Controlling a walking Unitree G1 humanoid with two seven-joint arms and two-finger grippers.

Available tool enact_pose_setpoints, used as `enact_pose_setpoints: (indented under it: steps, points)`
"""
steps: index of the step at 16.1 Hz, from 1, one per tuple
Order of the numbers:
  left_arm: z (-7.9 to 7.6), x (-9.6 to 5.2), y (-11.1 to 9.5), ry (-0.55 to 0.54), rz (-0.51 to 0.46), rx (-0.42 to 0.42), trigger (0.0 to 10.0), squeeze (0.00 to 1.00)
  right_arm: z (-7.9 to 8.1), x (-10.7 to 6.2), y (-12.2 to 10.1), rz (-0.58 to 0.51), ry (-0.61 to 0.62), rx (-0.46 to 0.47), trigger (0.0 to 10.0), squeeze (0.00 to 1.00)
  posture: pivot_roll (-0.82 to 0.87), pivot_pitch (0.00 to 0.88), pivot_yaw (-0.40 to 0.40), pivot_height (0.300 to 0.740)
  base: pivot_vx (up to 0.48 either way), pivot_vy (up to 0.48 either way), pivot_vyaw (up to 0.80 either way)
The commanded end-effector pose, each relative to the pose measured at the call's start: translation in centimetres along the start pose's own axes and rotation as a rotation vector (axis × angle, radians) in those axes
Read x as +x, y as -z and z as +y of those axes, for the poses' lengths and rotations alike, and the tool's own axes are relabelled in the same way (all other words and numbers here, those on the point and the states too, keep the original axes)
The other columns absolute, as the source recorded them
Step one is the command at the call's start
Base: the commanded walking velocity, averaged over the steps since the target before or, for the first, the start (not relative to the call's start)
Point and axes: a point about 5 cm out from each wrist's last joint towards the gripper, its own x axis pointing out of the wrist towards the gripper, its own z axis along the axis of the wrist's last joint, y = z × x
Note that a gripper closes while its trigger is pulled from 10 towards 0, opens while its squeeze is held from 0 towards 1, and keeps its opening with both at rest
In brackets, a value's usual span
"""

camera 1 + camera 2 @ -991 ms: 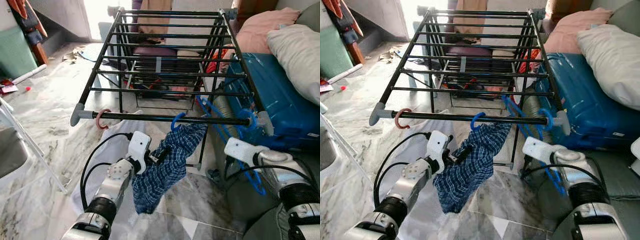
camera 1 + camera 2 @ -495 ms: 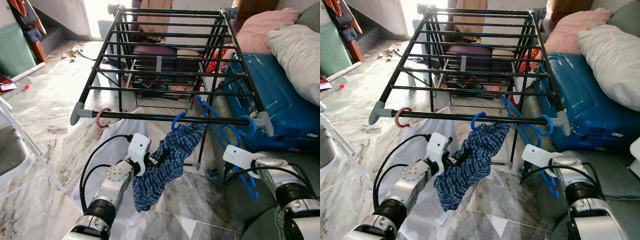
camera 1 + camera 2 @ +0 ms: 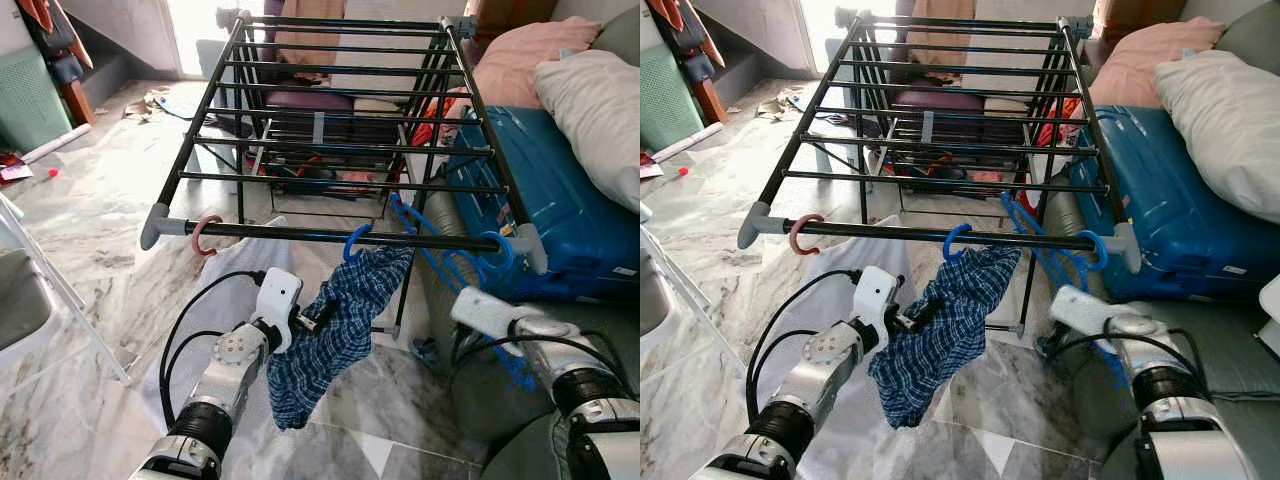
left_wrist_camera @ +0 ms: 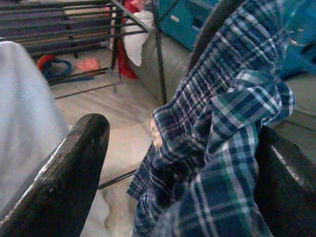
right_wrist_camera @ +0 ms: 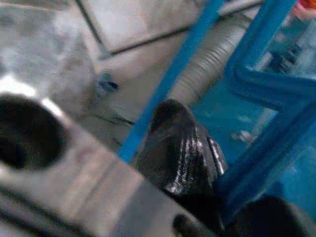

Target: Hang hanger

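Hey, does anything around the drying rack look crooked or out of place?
The plaid shirt hangs bunched and lopsided from the blue hook on the rack's front bar, one side drawn toward the left gripper. Beneath the rack, clothes lie in a jumble.

rack (image 3: 340,236): black | hangers (image 3: 355,240): blue, one (image 3: 204,235) perhaps pink | shirt (image 3: 335,330): blue-white plaid | suitcase (image 3: 560,200): blue

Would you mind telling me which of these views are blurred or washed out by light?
Right wrist view: heavily blurred, blue hanger bars smeared. Left wrist view: plaid cloth fairly sharp, black fingers soft at close range. Eye views: sharp, though the doorway behind the drying rack is overexposed.
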Motion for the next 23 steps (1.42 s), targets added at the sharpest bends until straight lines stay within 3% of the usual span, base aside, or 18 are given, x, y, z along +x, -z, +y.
enact_pose_setpoints:
  steps: [1, 5, 9, 15, 23]
  points:
    - [0.8, 0.1, -0.6, -0.04, -0.012, 0.013, 10.0, 0.0, -1.2, -0.3, -0.9, -0.053, 0.083, 0.058, 10.0, 0.0, 0.05, 0.0, -0.047, 0.74, 0.0, 0.0, 0.0]
    - [1.5, 0.3, -1.1, -0.057, -0.005, 0.021, 10.0, 0.0, -1.0, -0.4, -1.3, -0.116, 0.188, 0.137, 10.0, 0.0, 0.04, 0.0, -0.029, 0.74, 0.0, 0.0, 0.0]
    - [1.6, 0.7, -1.6, -0.059, -0.011, 0.028, 10.0, 0.0, 0.9, 0.2, -1.6, -0.097, 0.129, 0.151, 10.0, 0.0, 0.06, 0.0, -0.029, 0.74, 0.0, 0.0, 0.0]
    - [2.1, 0.4, -1.4, -0.07, -0.008, 0.042, 10.0, 0.0, 1.8, 0.5, -1.7, -0.08, 0.106, 0.162, 10.0, 0.0, 0.07, 0.0, -0.029, 0.74, 0.0, 0.04, 0.0]
    - [2.1, 0.6, -1.6, -0.053, -0.001, 0.062, 10.0, 0.0, 2.4, 0.7, 0.8, -0.002, 0.071, 0.19, 10.0, 0.0, 0.07, 0.0, -0.015, 0.74, 0.0, 0.0, 0.0]
